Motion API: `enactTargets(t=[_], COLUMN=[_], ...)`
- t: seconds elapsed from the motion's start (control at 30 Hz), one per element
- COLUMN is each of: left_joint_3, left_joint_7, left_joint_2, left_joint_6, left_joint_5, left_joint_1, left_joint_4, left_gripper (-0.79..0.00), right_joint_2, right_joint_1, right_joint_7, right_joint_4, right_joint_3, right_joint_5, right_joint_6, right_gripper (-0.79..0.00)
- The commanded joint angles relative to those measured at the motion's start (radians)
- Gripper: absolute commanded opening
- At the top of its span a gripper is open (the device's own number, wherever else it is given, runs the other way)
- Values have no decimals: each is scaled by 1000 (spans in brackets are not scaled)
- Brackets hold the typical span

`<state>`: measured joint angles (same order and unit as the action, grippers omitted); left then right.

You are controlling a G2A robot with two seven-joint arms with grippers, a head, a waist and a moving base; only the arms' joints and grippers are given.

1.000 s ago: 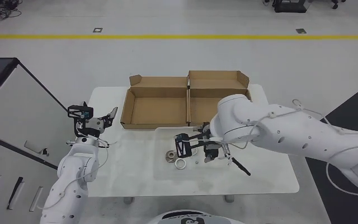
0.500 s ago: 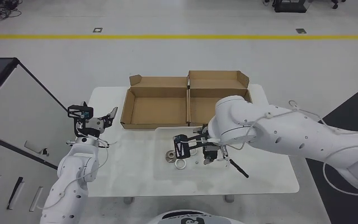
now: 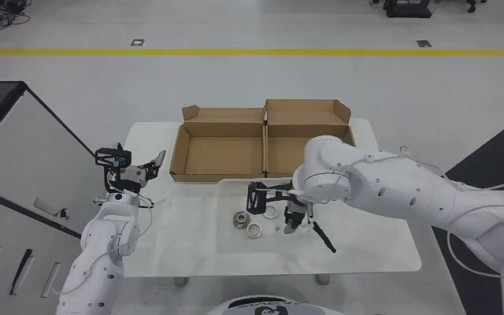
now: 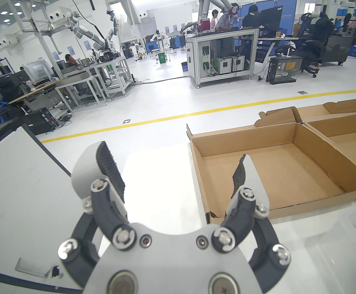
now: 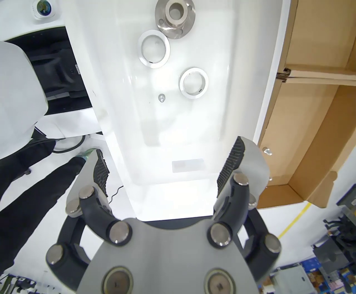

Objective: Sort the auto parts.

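A metal flange (image 5: 174,16) with a centre hole, two flat metal rings (image 5: 153,48) (image 5: 193,83) and a tiny screw (image 5: 161,97) lie in a clear, shallow tray on the white table. From above, the flange (image 3: 236,221) and one ring (image 3: 253,231) sit near the table's middle, with the other ring (image 3: 271,213) beside them. My right gripper (image 5: 168,147) hangs open above the table, short of these parts, holding nothing. My left gripper (image 4: 172,151) is open and empty off the table's left edge (image 3: 156,163).
Two open cardboard boxes (image 3: 179,150) (image 3: 315,153) stand side by side at the table's far edge. The left one (image 4: 264,172) holds nothing. A small metal piece (image 5: 266,151) lies in the box (image 5: 306,111) near my right gripper. The table's front edge (image 3: 276,272) is close to the parts.
My right gripper has come down a little, still short of the rings. The left arm has not moved.
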<state>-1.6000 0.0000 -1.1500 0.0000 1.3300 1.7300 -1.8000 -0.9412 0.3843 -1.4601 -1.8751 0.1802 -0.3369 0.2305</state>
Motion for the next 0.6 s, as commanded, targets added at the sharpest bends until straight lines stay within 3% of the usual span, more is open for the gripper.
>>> enactTargets(t=[0.0, 0.2, 0.33, 0.37, 0.5, 0.57], left_joint_3=[0, 0, 0, 0, 0, 0], left_joint_7=[0, 0, 0, 0, 0, 0], left_joint_2=[0, 0, 0, 0, 0, 0], left_joint_6=[0, 0, 0, 0, 0, 0], left_joint_5=[0, 0, 0, 0, 0, 0], left_joint_1=[0, 0, 0, 0, 0, 0], left_joint_4=[0, 0, 0, 0, 0, 0], left_gripper=[0, 0, 0, 0, 0, 0], right_joint_2=[-9, -37, -54, -58, -75, -83], right_joint_1=[4, 19, 34, 38, 51, 59], right_joint_7=[-17, -22, -14, -11, -12, -9], right_joint_4=[9, 44, 81, 91, 124, 139], right_joint_3=[-4, -10, -10, -10, -10, -10], right_joint_5=[0, -16, -30, -30, -37, -42], right_joint_6=[-20, -37, -37, -37, -29, -25], right_gripper=[0, 0, -191, -280, -391, -403])
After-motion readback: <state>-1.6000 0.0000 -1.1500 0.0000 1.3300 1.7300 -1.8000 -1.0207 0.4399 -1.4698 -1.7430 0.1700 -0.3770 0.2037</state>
